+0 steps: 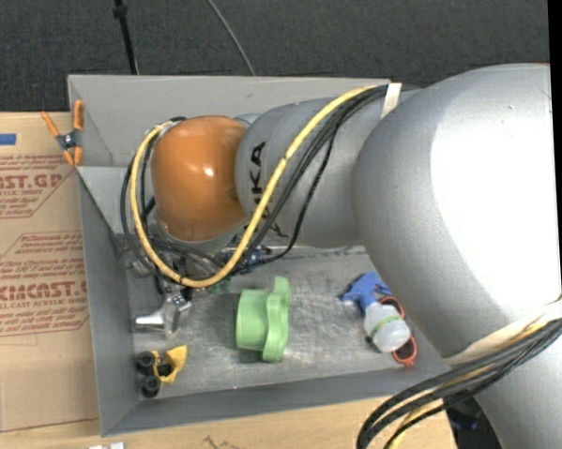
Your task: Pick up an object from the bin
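My gripper (169,312) shows as a silver metal tip under the orange cover, low over the left part of the bin floor. Just below it, in the front left corner, lies a small yellow and black thing (161,367), apart from the tip. A chunky light green plastic piece (261,324) lies to the right of the gripper in the middle of the floor, with a gap between them. Nothing shows in the gripper.
A small blue, white and orange thing (381,318) lies at the right of the bin floor, next to the arm. The bulky arm and its cables cover the back and right of the bin. The left wall is close to the gripper.
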Robot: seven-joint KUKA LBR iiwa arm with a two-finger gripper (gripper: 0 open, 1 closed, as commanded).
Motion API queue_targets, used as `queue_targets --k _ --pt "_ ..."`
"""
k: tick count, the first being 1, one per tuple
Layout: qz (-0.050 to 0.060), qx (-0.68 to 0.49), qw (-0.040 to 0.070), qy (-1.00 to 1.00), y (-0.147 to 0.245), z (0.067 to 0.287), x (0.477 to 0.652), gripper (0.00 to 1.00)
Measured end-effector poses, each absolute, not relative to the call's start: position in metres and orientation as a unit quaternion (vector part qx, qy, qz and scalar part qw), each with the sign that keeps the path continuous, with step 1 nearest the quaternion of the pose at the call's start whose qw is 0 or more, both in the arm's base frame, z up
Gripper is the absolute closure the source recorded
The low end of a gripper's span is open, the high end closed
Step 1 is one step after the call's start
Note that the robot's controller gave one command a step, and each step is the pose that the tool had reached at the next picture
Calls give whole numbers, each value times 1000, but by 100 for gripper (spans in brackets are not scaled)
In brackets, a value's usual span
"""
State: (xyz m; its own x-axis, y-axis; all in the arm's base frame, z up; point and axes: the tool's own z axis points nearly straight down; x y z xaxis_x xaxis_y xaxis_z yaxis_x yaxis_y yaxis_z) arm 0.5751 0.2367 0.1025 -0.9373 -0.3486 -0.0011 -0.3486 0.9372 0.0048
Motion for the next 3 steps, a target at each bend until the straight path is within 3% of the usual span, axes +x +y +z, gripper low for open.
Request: queue_targets --k 1,2,3 --pt "6 -348 17 937 237 81 535 100" --pt "6 -348 17 937 237 81 535 100" --pt "1 -364 -3 932 233 211 535 100"
